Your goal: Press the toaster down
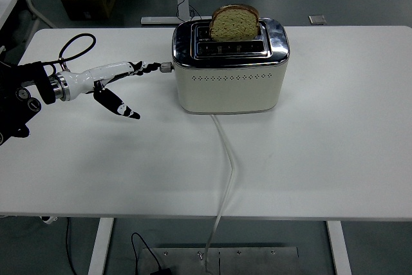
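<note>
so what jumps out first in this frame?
The cream and chrome toaster at the table's far middle, with a slice of bread standing high in its back slot. Then the left hand, coming in from the left with fingers outstretched, fingertips right at the lever knob on the toaster's left end.
</note>
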You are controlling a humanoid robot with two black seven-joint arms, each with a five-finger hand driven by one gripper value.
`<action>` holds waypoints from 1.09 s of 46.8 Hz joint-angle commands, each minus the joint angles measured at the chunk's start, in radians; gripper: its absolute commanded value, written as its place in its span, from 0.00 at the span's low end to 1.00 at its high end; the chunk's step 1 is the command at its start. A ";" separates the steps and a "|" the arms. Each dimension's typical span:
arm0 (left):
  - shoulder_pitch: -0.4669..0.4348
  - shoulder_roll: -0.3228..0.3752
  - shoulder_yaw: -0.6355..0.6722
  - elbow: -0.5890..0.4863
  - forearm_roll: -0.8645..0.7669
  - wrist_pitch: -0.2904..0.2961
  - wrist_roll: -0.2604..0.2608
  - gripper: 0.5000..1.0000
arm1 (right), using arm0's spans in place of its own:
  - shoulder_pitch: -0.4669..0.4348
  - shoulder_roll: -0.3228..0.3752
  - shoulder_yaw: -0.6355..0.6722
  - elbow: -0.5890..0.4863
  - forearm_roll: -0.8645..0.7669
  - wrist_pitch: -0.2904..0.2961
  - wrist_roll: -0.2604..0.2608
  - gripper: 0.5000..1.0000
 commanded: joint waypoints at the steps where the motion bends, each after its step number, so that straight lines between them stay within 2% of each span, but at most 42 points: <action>1: 0.002 -0.003 0.000 0.000 -0.006 0.004 0.000 1.00 | 0.000 0.000 0.000 0.000 0.000 0.000 0.000 1.00; 34: 0.013 -0.038 0.009 0.013 -0.012 0.019 0.002 1.00 | 0.000 0.000 0.000 0.000 0.000 0.000 0.000 1.00; 51: 0.027 -0.073 0.009 0.063 -0.013 0.017 0.002 1.00 | 0.000 0.000 0.000 0.000 0.000 -0.001 0.000 1.00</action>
